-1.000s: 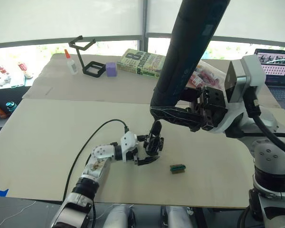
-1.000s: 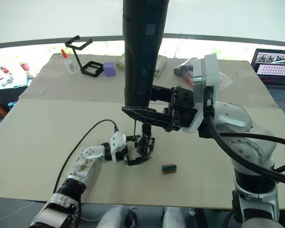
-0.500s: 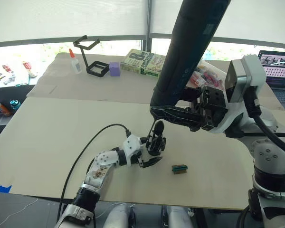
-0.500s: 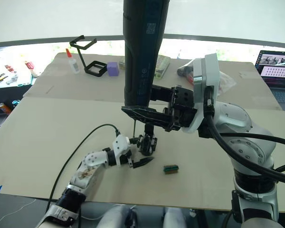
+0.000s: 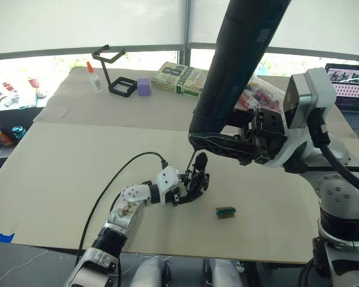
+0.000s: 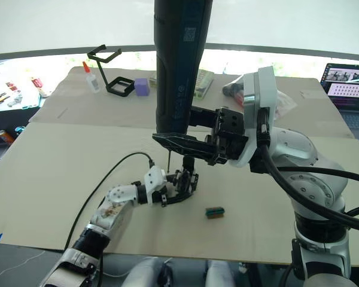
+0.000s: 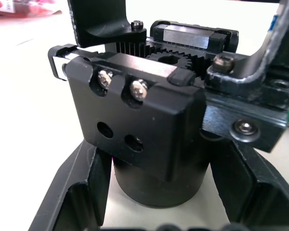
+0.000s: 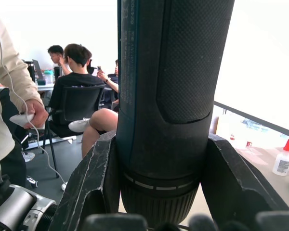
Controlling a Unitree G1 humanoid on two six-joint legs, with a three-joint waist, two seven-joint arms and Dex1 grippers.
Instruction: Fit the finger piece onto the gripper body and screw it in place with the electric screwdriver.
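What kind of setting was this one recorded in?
Probably a shared lab or office workspace: a paper-covered worktable by windows, a laptop at its edge, and people seated at desks nearby.

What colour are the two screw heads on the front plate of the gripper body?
Silver, on the small chunky black gripper body, clearest in the left wrist view.

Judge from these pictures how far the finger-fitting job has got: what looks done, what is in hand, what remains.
Done: the right gripper holds the electric screwdriver upright, and the left gripper is clamped around the gripper body. In hand: the bit hangs just above the body. Left: driving the screws; whether the finger piece is seated cannot be told.
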